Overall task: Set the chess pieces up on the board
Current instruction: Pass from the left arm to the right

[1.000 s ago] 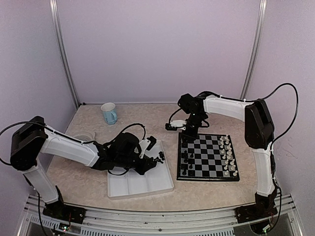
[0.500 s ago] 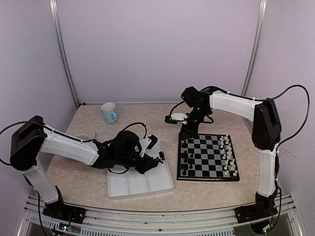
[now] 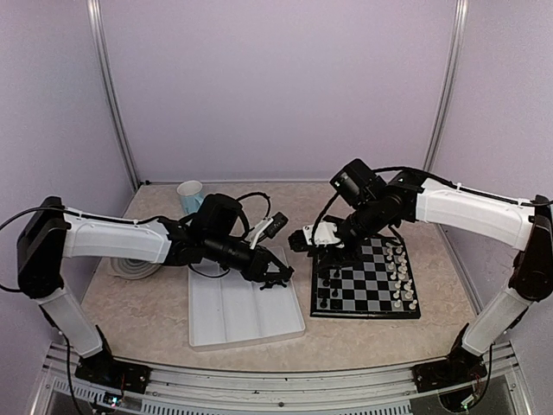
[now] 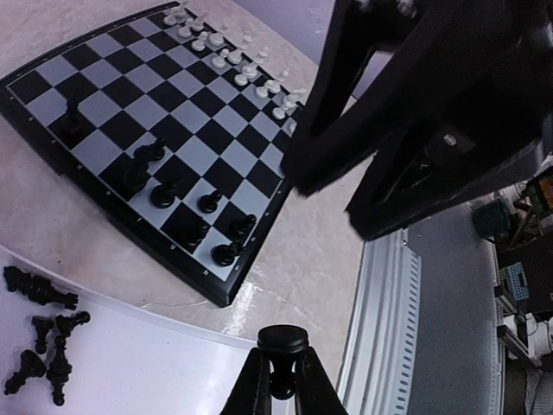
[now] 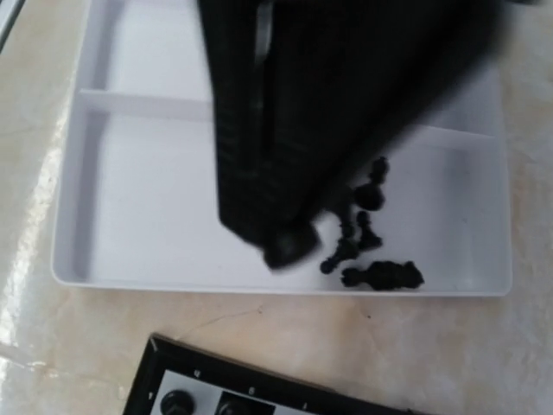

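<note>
My left gripper [image 3: 281, 275] is shut on a small black pawn [image 4: 282, 342], held above the right edge of the white tray [image 3: 233, 318], close to the board. In the left wrist view the fingers [image 4: 253, 389] pinch the pawn's stem. Several black chess pieces [image 4: 41, 344] lie in the tray; they also show in the right wrist view [image 5: 373, 252]. The board [image 3: 373, 281] has several black pieces [image 3: 327, 282] on its left columns. My right gripper [image 3: 333, 247] hovers over the board's far left corner; its fingers do not show clearly.
White chess pieces [image 3: 399, 273] stand along the board's right side. A blue mug [image 3: 190, 198] stands at the back left and a grey round dish [image 3: 131, 266] lies under the left arm. The right arm looms just ahead of the left gripper [image 4: 415, 112].
My left gripper has risen out of the tray and moved right toward the board with a pawn. My right arm has swung its elbow right and come forward over the board's far left corner.
</note>
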